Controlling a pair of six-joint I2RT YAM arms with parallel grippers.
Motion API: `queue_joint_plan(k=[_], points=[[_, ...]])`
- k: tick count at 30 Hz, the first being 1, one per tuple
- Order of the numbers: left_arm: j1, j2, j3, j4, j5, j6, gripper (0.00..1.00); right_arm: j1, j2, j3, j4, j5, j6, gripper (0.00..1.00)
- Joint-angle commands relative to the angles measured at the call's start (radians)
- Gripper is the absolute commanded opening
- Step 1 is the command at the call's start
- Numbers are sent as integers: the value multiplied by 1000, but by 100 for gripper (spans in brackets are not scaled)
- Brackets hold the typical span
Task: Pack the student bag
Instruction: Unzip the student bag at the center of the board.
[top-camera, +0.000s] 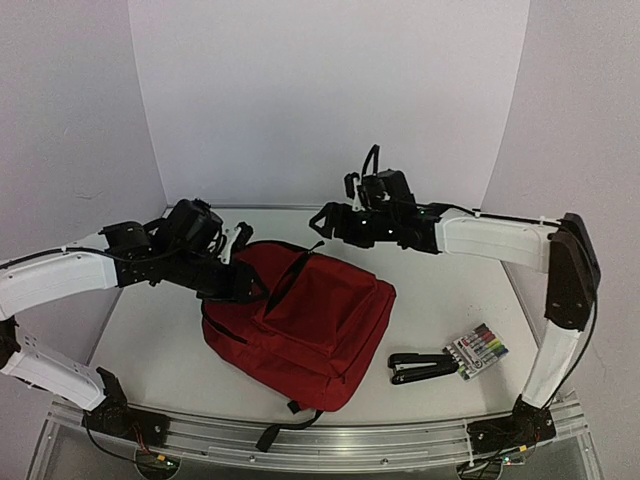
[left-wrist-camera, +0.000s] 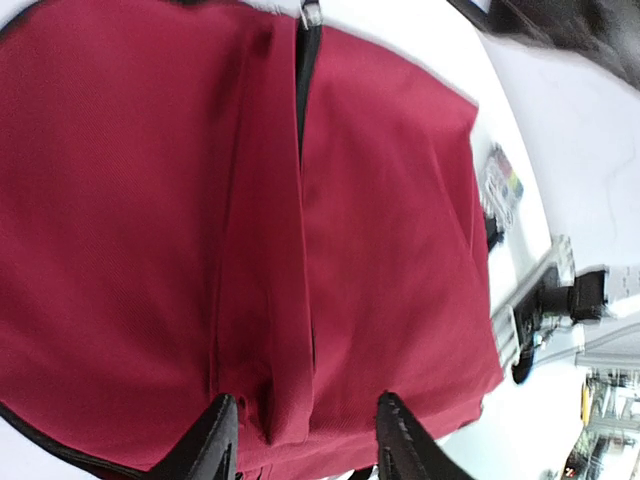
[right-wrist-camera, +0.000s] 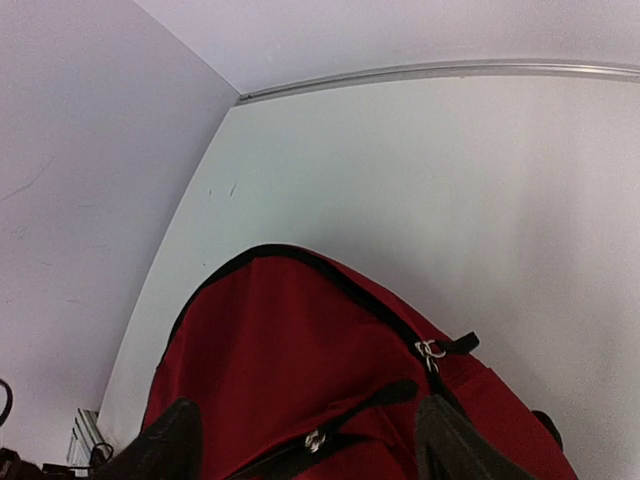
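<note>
The large dark red fabric student bag (top-camera: 310, 320) lies flat in the middle of the white table (top-camera: 150, 345), its front pocket facing up. My left gripper (left-wrist-camera: 303, 430) sits low over the bag's left end. Its fingers are parted in the air above a raised fold of red cloth (not pinched, as far as I can see). My right gripper (right-wrist-camera: 305, 435) hovers above the bag's far edge, spread wide and holding nothing. To the bag's right, a black stapler (top-camera: 422, 367) lies just beside a flat pack of coloured markers (top-camera: 478, 350).
</note>
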Motion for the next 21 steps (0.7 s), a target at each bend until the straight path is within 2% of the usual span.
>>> queue_joint_plan(k=[1, 6, 10, 13, 15, 21], points=[[0, 88, 169, -148, -138, 68, 52, -4, -246, -162, -40, 47, 46, 85], [0, 191, 247, -135, -98, 153, 67, -4, -451, -402, -77, 68, 160, 98], [0, 268, 297, -132, -110, 206, 76, -4, -559, -585, -78, 40, 264, 98], [1, 327, 337, -143, -121, 232, 78, 0, -593, -676, -51, 5, 318, 96], [3, 373, 360, -161, -143, 238, 75, 8, -608, -724, -22, -23, 342, 93], [18, 411, 373, -191, -222, 197, 53, 34, -615, -789, 58, -73, 383, 81]])
